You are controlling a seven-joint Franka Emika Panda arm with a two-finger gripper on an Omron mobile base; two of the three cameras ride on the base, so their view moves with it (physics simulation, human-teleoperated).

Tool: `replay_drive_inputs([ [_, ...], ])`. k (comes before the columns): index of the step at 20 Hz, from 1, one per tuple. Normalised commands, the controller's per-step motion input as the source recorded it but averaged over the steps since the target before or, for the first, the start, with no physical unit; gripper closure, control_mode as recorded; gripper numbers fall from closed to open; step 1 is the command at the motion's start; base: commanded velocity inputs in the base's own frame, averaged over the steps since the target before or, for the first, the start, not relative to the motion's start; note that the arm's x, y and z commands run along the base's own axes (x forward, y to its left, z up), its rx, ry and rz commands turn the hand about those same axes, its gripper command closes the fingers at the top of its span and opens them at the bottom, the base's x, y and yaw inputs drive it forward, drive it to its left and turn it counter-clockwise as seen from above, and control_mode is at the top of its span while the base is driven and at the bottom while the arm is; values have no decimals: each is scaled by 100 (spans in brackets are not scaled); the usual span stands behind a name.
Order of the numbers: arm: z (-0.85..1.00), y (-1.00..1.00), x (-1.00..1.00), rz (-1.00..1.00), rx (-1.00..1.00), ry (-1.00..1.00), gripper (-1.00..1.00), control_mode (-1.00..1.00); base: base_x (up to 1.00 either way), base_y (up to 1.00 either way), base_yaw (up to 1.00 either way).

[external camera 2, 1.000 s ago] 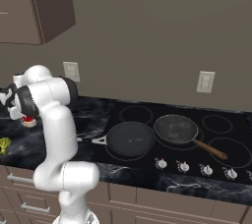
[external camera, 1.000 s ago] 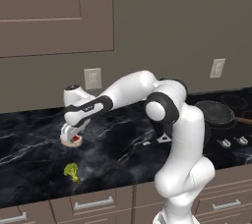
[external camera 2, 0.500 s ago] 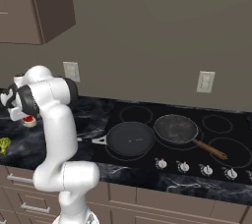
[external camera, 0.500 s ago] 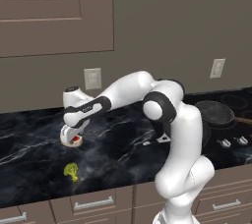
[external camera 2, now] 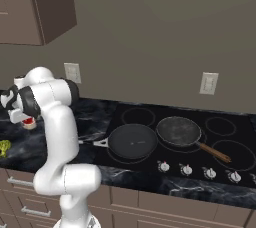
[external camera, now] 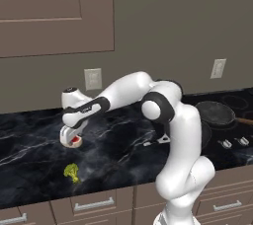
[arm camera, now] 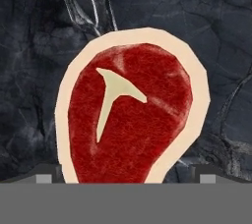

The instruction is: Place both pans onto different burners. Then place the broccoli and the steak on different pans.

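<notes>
The steak, red with a pale fat rim, lies flat on the black marble counter at the left. My gripper hangs open right over it, a dark fingertip on each side. From the base, the gripper hides most of the steak. The broccoli lies nearer the counter's front edge. The plain black pan and the speckled pan with its wooden handle sit on separate burners of the cooktop. A free burner shows behind them.
Silver knobs line the cooktop's front edge. Two wall outlets sit above the counter, and an upper cabinet hangs at the left. My arm reaches across the counter between the cooktop and the steak.
The hand has sunk slightly toward the steak. The jaws stay open, and the pans and broccoli have not moved.
</notes>
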Motion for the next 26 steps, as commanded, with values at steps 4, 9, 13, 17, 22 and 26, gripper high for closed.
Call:
replay_drive_inputs([
  [4,-8,12,6,2,0,3,-100,-100,0,0,0],
  [9,-1,1,0,3,0,7,-100,-100,0,0,0],
  [13,0,0,0,4,0,8,-100,-100,0,0,0],
  [17,0,0,0,4,0,6,-100,-100,0,0,0],
  [22,-9,5,0,3,0,1,-100,-100,0,0,0],
  [26,-18,9,0,2,0,0,-100,-100,0,0,0],
])
